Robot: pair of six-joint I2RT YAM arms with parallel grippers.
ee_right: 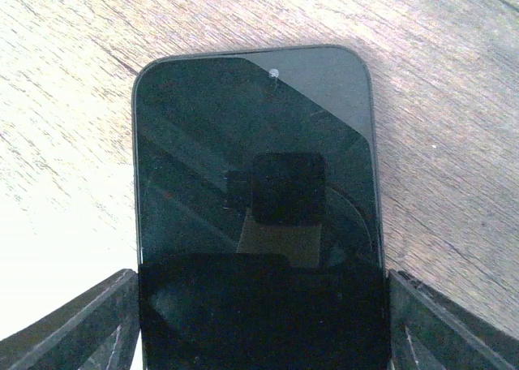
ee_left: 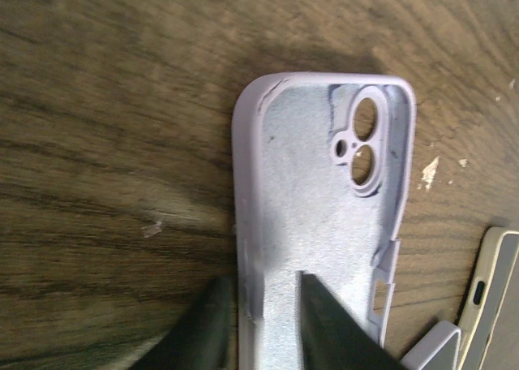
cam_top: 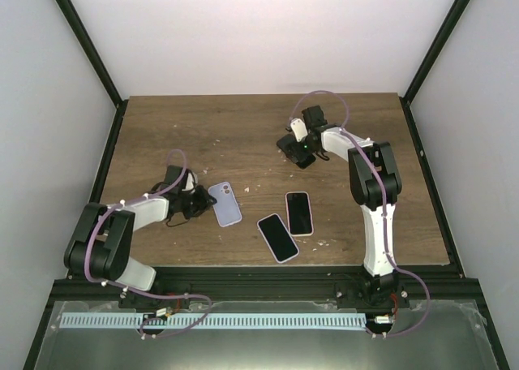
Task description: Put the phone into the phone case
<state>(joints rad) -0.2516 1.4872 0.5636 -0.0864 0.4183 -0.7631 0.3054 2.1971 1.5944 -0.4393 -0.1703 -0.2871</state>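
Nearest, a black phone (cam_top: 278, 238) and a pink-edged phone (cam_top: 299, 213) lie side by side at the surface (cam_top: 203, 135) centre. Left of them, left fingers (ee_left: 203, 329) stand open around one side wall of the lilac phone case (ee_left: 316, 208), open side up. Far right, right fingers (ee_right: 81, 329) close on a dark phone (ee_right: 255, 208) at its edges, screen up.

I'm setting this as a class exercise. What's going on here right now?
Two robot arms are working on a phone and its case. The left gripper has its jaws open around one side wall of the lilac case, which lies open side up on the table. Farther back, the right gripper has its jaws on both sides of a dark phone, screen up. The phone is not yet in the case. Two more phones lie untouched.
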